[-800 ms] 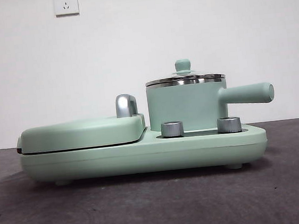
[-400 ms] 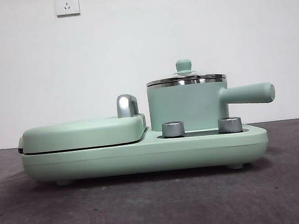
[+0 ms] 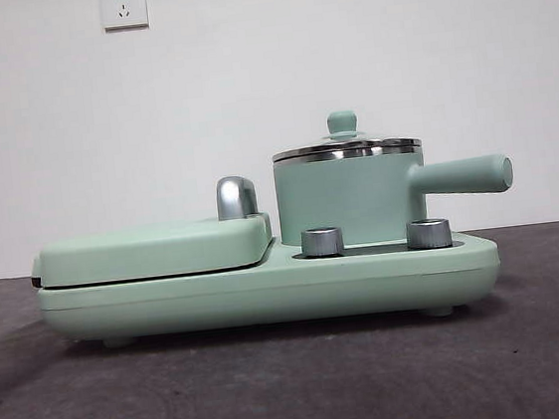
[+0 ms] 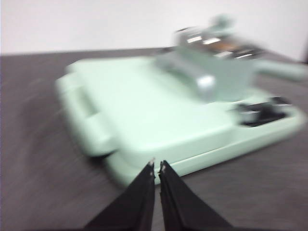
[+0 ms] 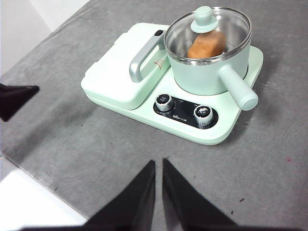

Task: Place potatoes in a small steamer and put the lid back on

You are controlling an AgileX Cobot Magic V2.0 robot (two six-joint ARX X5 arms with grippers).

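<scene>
The small mint-green steamer (image 3: pixel 351 200) (image 5: pixel 207 72) stands on the right half of the cooker base, its side handle (image 3: pixel 466 176) pointing right. The clear-glass lid (image 5: pixel 208 33) with its mint knob (image 3: pixel 341 123) sits on the pot's steel rim. The orange-brown potato (image 5: pixel 207 44) lies inside the pot, seen through the glass. My right gripper (image 5: pixel 159 166) is shut and empty, well above the table and away from the cooker. My left gripper (image 4: pixel 157 167) is shut and empty, near the cooker's left end; that view is blurred. The steamer (image 4: pixel 216 57) shows there too.
The flat griddle cover (image 3: pixel 154 249) (image 5: pixel 125 67) with its chrome handle (image 3: pixel 235 196) fills the cooker's left half. Two steel dials (image 3: pixel 323 241) (image 3: pixel 428 233) sit on the base front. Dark grey table (image 3: pixel 298 388); a white wall with sockets behind. The other arm's black tip (image 5: pixel 14 98) shows at the right wrist view's edge.
None in the front view apart from a slight image shift; cooker, pot and lid stay put. The left wrist view is motion-blurred.
</scene>
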